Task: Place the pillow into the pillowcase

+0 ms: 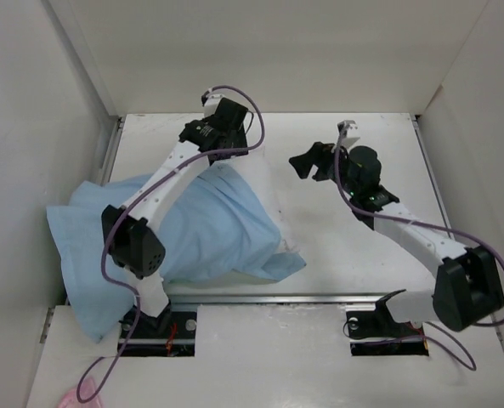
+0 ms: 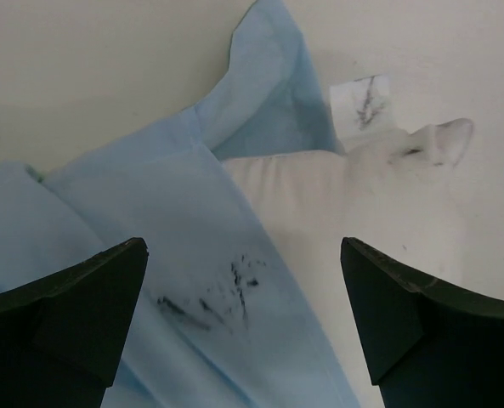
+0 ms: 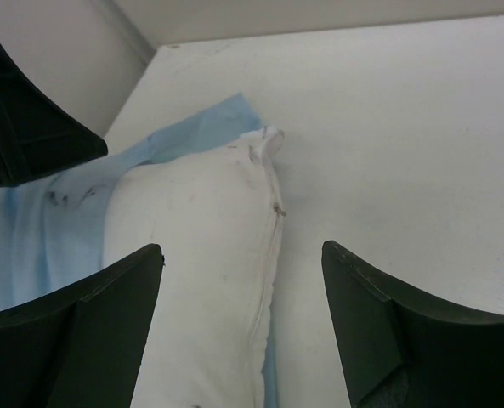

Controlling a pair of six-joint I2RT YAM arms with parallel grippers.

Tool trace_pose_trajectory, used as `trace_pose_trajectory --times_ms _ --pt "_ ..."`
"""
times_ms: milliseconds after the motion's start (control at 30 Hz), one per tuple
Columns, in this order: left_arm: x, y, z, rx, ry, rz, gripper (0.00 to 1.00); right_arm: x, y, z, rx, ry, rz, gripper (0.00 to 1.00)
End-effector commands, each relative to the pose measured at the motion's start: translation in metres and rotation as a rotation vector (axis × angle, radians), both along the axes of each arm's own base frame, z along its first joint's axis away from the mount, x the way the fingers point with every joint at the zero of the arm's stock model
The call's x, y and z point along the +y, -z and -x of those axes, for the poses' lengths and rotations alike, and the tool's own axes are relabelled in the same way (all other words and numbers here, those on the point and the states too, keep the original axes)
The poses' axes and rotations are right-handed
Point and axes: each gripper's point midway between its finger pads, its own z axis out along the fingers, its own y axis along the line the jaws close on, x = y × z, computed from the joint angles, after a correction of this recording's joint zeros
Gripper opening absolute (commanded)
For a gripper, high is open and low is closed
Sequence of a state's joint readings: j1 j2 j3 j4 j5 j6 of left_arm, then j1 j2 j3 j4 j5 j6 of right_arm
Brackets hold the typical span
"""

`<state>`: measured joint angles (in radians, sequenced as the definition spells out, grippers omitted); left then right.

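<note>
The light blue pillowcase lies crumpled over the left half of the table. The white pillow sticks out of its far right end; the rest is covered by the cloth. My left gripper hovers above that far end, open, with smudged blue cloth, the bare pillow end and a small white tag below its empty jaws. My right gripper hangs open just right of the pillow, holding nothing; in the right wrist view the gripper is above the seamed pillow edge.
White walls box in the table on the left, back and right. The pillowcase's near left corner hangs over the metal rail at the front. A pink scrap lies at the bottom left by the purple cable.
</note>
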<state>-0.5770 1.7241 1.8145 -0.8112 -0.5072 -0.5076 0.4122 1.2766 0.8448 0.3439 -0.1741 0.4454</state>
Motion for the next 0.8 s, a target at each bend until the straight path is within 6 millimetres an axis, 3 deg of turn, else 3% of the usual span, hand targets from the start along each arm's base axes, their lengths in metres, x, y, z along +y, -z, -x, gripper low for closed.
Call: trace_pose_trajectory --times_ms 0,100,167,200,233,267,300,333,367,433,500,533,567,600,633,667,700,767 --pt "-0.008 0.015 -0.014 0.054 0.070 0.006 0.96 0.010 0.017 -0.021 0.072 -0.013 0.095 0.81" --pt "-0.010 0.046 -0.024 0.131 0.081 0.004 0.82 0.024 0.020 -0.030 0.089 -0.045 0.086 0.81" --pt "-0.009 0.062 -0.028 0.166 0.077 -0.005 0.73 0.034 0.033 -0.037 0.110 -0.062 0.079 0.81" --pt "-0.007 0.061 -0.029 0.161 0.069 -0.013 0.67 0.042 0.026 -0.040 0.092 -0.080 0.070 0.81" --pt "-0.003 0.066 -0.031 0.171 0.060 -0.017 0.60 0.052 0.037 -0.043 0.117 -0.106 0.063 0.81" --pt "-0.003 0.066 -0.031 0.171 0.060 -0.017 0.46 0.057 0.041 -0.045 0.127 -0.124 0.063 0.81" --pt "-0.001 0.066 -0.032 0.175 0.057 -0.009 0.05 0.077 0.041 -0.038 0.122 -0.183 0.059 0.81" --pt "-0.001 0.066 -0.032 0.176 0.063 -0.016 0.00 0.088 0.035 -0.039 0.103 -0.208 0.051 0.81" --pt "-0.002 0.065 -0.034 0.167 0.064 -0.011 0.00 0.100 0.048 -0.039 0.129 -0.234 0.052 0.81" --pt "-0.002 0.048 -0.039 0.109 0.065 0.000 0.00 0.129 0.045 -0.029 0.112 -0.326 0.039 0.81" --pt "0.001 0.040 -0.039 0.083 0.065 -0.005 0.00 0.149 0.059 -0.026 0.128 -0.383 0.021 0.79" --pt "0.000 0.023 -0.040 0.040 0.066 0.017 0.00 0.158 0.065 -0.018 0.142 -0.436 0.011 0.75" --pt "-0.001 0.011 -0.044 0.001 0.073 0.028 0.00 0.168 0.060 -0.015 0.112 -0.476 -0.005 0.58" --pt "-0.001 0.004 -0.045 -0.021 0.081 0.031 0.00 0.173 0.067 -0.014 0.123 -0.501 -0.020 0.37" --pt "-0.001 -0.014 -0.045 -0.064 0.081 0.052 0.00 0.177 0.058 -0.011 0.099 -0.532 -0.045 0.15" --pt "-0.002 -0.023 -0.047 -0.095 0.089 0.058 0.00 0.176 0.067 -0.004 0.105 -0.553 -0.045 0.00" --pt "-0.003 -0.039 -0.049 -0.135 0.089 0.077 0.00 0.173 0.045 -0.002 0.035 -0.547 -0.069 0.00" --pt "-0.010 -0.057 -0.049 -0.175 0.126 0.086 0.00 0.159 0.025 0.000 -0.047 -0.512 -0.068 0.00"
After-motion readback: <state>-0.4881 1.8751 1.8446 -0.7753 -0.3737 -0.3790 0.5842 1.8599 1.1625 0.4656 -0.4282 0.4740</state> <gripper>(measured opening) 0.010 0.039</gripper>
